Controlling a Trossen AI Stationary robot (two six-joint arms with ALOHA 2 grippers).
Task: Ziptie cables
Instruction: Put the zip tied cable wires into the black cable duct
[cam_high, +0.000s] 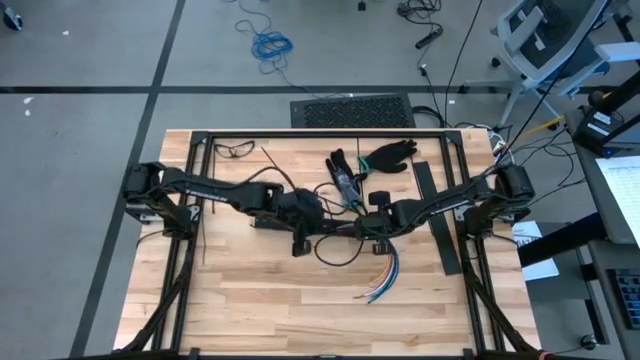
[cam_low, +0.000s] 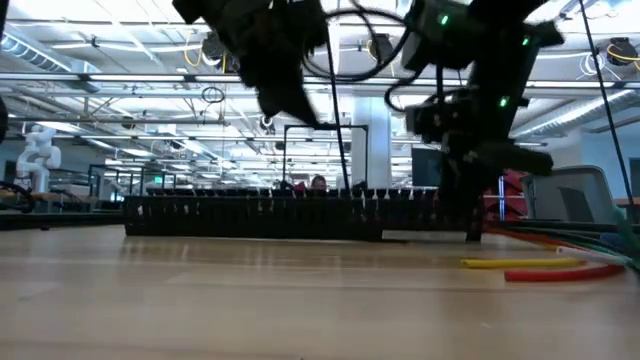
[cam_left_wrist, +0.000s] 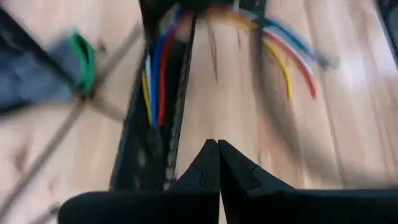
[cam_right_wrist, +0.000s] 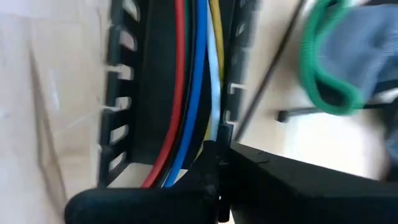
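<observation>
The left gripper (cam_left_wrist: 217, 163) is hovering closed over, and the right gripper is closed right at, the slotted rail (cam_right_wrist: 134, 93), which is holding the cables (cam_right_wrist: 196, 81) gathered for tying.

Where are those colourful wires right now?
From above, the cables fan out on the wooden table right of centre, just in front of the right gripper; the wrist views show them running along the black slotted rail.

bare near table edge (cam_high: 260, 310), slotted rail (cam_low: 250, 215) and cables (cam_high: 385, 275) crowding middle
</observation>
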